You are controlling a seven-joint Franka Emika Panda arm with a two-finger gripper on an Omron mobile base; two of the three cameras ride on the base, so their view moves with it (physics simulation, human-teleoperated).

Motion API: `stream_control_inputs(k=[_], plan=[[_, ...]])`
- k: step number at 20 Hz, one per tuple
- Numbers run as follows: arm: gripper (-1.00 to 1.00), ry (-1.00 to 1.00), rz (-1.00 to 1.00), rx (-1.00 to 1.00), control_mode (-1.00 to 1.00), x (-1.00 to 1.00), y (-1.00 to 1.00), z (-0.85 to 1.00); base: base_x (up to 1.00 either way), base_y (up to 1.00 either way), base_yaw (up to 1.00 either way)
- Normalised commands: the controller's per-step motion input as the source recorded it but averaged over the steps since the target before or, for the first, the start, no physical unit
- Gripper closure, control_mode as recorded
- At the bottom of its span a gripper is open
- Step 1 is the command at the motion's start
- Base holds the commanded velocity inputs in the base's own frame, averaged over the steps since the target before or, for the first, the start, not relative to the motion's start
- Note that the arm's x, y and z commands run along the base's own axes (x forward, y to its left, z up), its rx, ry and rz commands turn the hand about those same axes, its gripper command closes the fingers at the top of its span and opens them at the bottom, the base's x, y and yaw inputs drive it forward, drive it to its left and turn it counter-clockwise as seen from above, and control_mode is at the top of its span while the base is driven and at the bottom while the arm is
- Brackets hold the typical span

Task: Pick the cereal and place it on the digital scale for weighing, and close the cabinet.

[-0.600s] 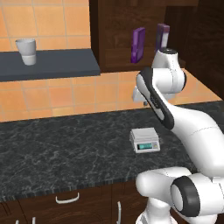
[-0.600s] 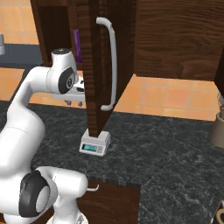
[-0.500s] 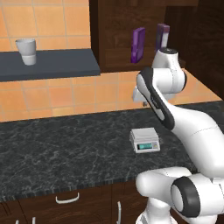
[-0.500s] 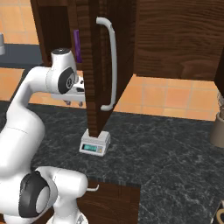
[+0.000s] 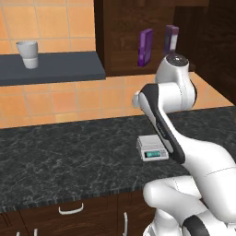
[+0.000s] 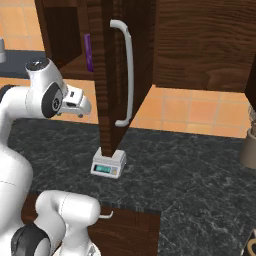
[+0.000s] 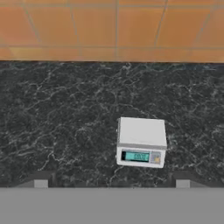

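1. while the gripper [image 7: 111, 183] hangs above the counter, its two dark tips stand well apart at the bottom of the hand view, spread, pinching nothing.
2. digital scale [image 7: 141, 141]: light grey, teal display strip on its front edge, flat on the black marbled counter [image 7: 57, 118] below and just ahead of the tips; top bare.
3. orange tiled wall [image 7: 113, 28]: behind the counter, beyond the scale.
4. cabinet [image 5: 124, 41]: dark brown, above and beyond the gripper; door [image 6: 112, 75] swung open, long silver bar handle [image 6: 127, 70] upright.
5. cereal [image 5: 145, 47]: slim deep-purple box, upright on the cabinet shelf, well above the gripper.
6. second purple box [image 5: 170, 40]: pale face, just beside the cereal.
7. white cup [image 5: 27, 54]: on a grey shelf [image 5: 60, 67], far off to the side.
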Motion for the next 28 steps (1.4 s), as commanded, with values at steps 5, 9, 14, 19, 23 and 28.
stream_control_inputs(k=[5,9,14,19,23,28], plan=[[-1.00,-0.27,0.00,0.00,-1.00,-0.02,0.11,0.49,0.00,0.00,0.00],[-1.00,-0.13,-0.01,-0.02,-1.00,0.00,0.03,0.68,0.00,0.00,0.00],[-1.00,-0.10,-0.03,0.00,-1.00,0.00,0.00,0.64,0.00,0.00,0.00],[-1.00,-0.07,-0.01,0.00,-1.00,0.00,-0.02,0.69,0.00,0.00,0.00],[-1.00,-0.06,-0.01,0.00,-1.00,0.13,0.00,0.48,0.00,0.00,0.00],[-1.00,-0.03,-0.04,-0.01,-1.00,0.33,0.00,0.16,0.00,0.00,0.00]])
